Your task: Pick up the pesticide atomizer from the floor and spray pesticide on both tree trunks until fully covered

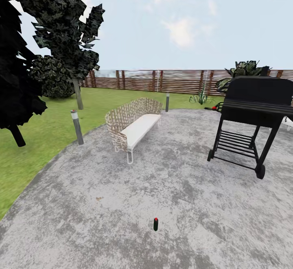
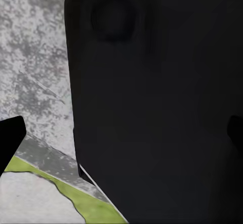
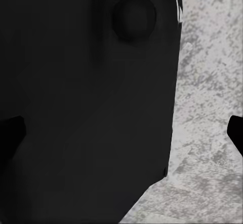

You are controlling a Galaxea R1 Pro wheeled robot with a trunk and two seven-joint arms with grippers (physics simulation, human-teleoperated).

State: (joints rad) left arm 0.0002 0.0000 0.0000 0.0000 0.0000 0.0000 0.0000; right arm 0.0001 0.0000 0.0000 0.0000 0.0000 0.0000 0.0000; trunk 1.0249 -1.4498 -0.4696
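Grey mottled concrete paving (image 1: 122, 204) spreads wide under the head camera, its curved edge meeting the green lawn (image 1: 36, 139) on the left. Right there in the near middle stands the pesticide atomizer (image 1: 155, 224), upright, red top up, all alone with open floor on every side; any label is too small to read. Beyond it sit a wicker bench (image 1: 132, 126) and a black grill (image 1: 252, 114), well apart from the bottle. Two bollard lights (image 1: 76, 126) mark the paving's rim. Two tree trunks rise from the grass before the slatted fence (image 1: 162, 80). Both wrist cameras face dark robot body over concrete; only fingertip slivers show at the frame sides, so I cannot tell either gripper's jaw state.
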